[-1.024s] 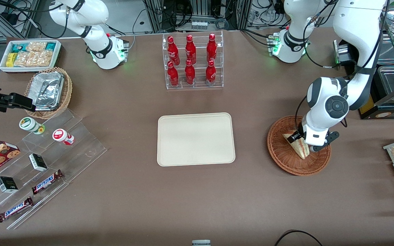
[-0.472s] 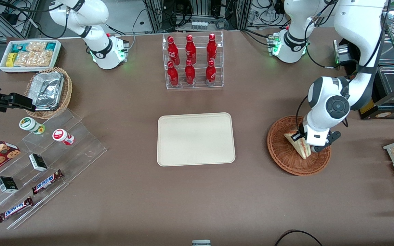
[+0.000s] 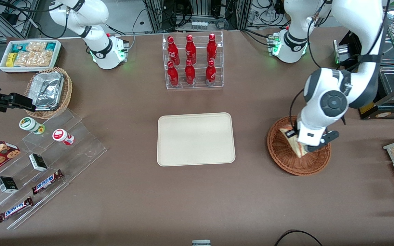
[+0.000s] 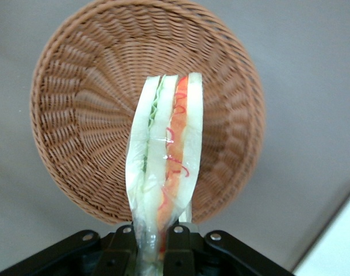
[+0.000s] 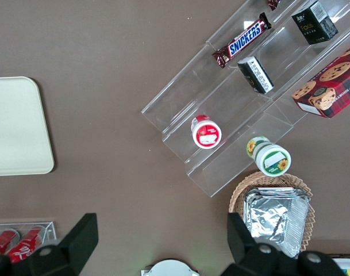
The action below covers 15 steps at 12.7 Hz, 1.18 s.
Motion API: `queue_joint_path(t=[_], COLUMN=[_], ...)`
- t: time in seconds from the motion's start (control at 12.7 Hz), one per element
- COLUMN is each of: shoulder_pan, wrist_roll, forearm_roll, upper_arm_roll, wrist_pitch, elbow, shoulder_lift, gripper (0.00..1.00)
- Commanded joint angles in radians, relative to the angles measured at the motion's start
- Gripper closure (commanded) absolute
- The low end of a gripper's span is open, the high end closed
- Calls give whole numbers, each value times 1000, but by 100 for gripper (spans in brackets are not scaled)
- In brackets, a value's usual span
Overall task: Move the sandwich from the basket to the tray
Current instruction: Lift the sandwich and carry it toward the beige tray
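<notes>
- Your gripper (image 4: 154, 238) is clamped on the sandwich (image 4: 165, 172), which hangs above the basket (image 4: 77, 115), clear of the weave.
- Your left wrist view alone shows the cut edge: green and red filling between pale bread.
- In your front view the arm covers much of the sandwich (image 3: 294, 141); the fingers can be made out there.
- The tray (image 3: 196, 139) lies well apart from the basket (image 3: 286, 157), toward the parked arm's end.
</notes>
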State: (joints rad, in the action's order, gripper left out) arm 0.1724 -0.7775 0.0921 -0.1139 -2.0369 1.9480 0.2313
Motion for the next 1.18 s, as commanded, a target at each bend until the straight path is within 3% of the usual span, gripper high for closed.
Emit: queue_joint_path(t=[0.0,0.24,0.71,1.1], shoulder_pan=[97,224,410,504], wrist_roll=[14,-5,-86,-124], forearm_roll=[-28,-81,-84,-124], upper_arm_roll=[3,3,2,-4], wrist_pitch=[64,57,53,18], elbow=[-113,-222,-493,-635], shoulder_lift=[71,175,403,537], gripper=[100,100,100,100])
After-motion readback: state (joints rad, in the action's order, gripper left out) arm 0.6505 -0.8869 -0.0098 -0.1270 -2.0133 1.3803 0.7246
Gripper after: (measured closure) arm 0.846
